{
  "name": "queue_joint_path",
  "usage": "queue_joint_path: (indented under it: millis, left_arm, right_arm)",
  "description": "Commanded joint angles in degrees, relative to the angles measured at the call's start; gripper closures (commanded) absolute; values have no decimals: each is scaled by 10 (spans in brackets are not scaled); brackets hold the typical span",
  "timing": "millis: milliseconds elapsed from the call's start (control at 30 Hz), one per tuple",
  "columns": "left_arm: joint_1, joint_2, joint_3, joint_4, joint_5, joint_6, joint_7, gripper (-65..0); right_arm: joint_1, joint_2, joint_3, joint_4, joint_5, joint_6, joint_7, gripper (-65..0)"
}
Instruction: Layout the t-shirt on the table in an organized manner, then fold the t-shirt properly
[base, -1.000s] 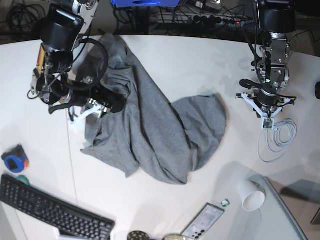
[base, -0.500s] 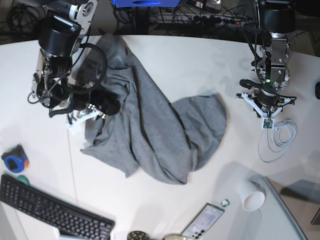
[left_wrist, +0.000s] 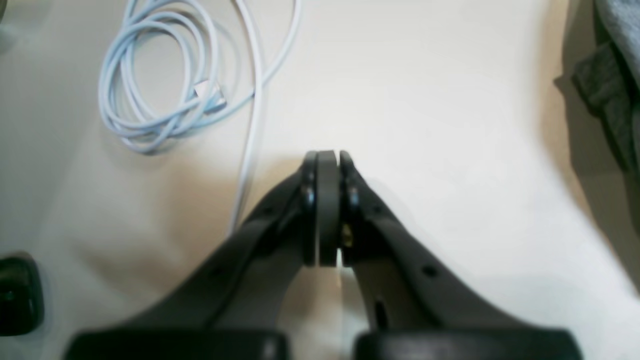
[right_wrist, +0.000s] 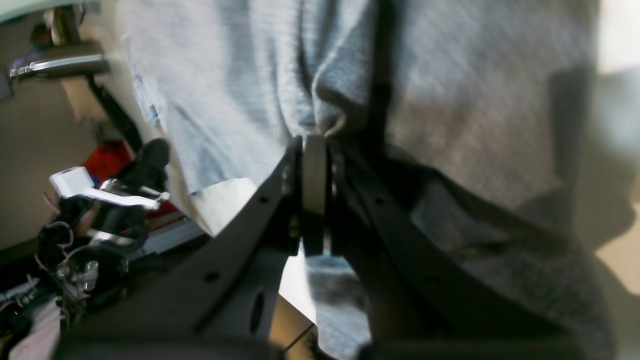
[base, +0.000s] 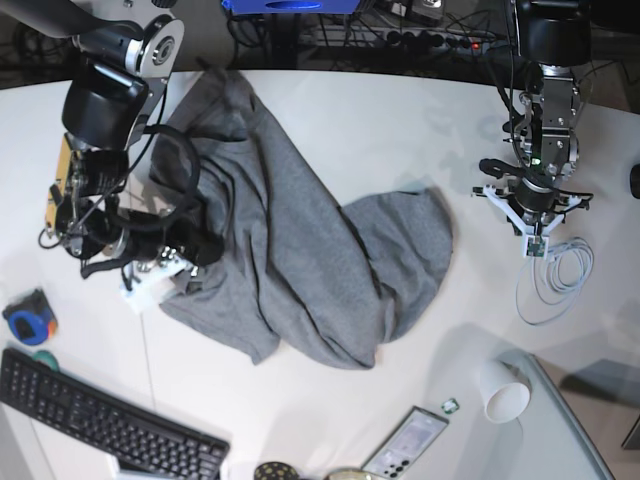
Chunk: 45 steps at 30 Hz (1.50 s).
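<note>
The right gripper (right_wrist: 314, 145) was seen with its jaws drawn together on a fold of the t-shirt (base: 300, 250), the grey cloth being pinched at the tips in the right wrist view. In the base view this gripper (base: 165, 268) was placed at the shirt's near-left edge. The left gripper (left_wrist: 327, 160) was held fully closed with nothing in it, above bare table (base: 380, 130), just beside a coiled white cable (left_wrist: 165, 85). The t-shirt was left crumpled across the middle of the table, well apart from the left gripper. A white paper cup (base: 505, 392) was seen lying on its side near the front edge; its contents could not be told. Compared with a second earlier, the right gripper had been closed from a wider stance and shifted toward the front-left, and the shirt's left edge had been dragged with it.
</note>
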Motion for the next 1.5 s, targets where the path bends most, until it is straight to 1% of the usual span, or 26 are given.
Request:
queue_joint_path:
  millis: [0,33,67,100,233,333,367,467,567,667,867,967,1033,1133,1233,1333,1367,1400,1467]
  left_arm:
    - [-8,-9,-3,10,1,3,-11,0]
    - [-8,-9,-3,12,1,3,-11,0]
    - [-10,-9,-3,12,1,3,-11,0]
    - [-10,-9,-3,12,1,3,-11,0]
    - [-14,-9,1,18,1,3,-8,0]
    - [-10,-1,6,50,2,3,-7,0]
    - [-8,5,18,63,2,3,-7,0]
    - [-5,8,83,97,2,3,2,0]
    - [-13,11,176,115,-2,3,56,0]
    - [-28,15,245,124,-4,4,61,0]
    - [-58,58,325,118,-3,4,62,0]
    - [-92,83,364,73,0,4,62,0]
    - [-120,102,390,19,1,4,62,0]
    - [-156,129,424,-55,1,4,62,0]
    - [-189,158,438,-121,1,4,58,0]
    - [-227,193,439,-174,1,4,57,0]
    - [-237,201,439,-184,1,4,57,0]
    - [-247,210,439,-188,1,5,57,0]
    - [-264,220,437,-187,1,5,57,0]
  right_arm:
    - [20,14,-1,18,13,5,4,-3]
    - [28,15,-1,25,13,5,4,-3]
    - [36,23,-7,30,13,5,4,-3]
    - [48,36,-20,34,13,5,0,-3]
    - [94,71,-57,34,13,5,-22,-3]
    - [126,84,-61,34,13,5,-40,-3]
    - [138,90,-61,34,13,5,-47,-3]
    - [162,97,-61,36,14,7,-76,-3]
    - [164,102,-61,69,14,23,-101,-3]
    - [150,100,-60,98,14,25,-113,-3]
    - [168,107,-61,110,14,25,-119,-3]
    - [181,119,-61,110,14,26,-126,-3]
    - [190,119,-61,114,15,29,-137,-3]
    - [195,120,-62,160,22,53,-152,-3]
    - [193,120,-62,216,23,71,-152,-3]
    - [166,122,-85,240,52,97,-152,-3]
    - [157,129,-92,244,66,99,-152,-3]
    - [142,137,-101,246,87,102,-152,-3]
    - [108,139,-113,247,137,108,-152,-3]
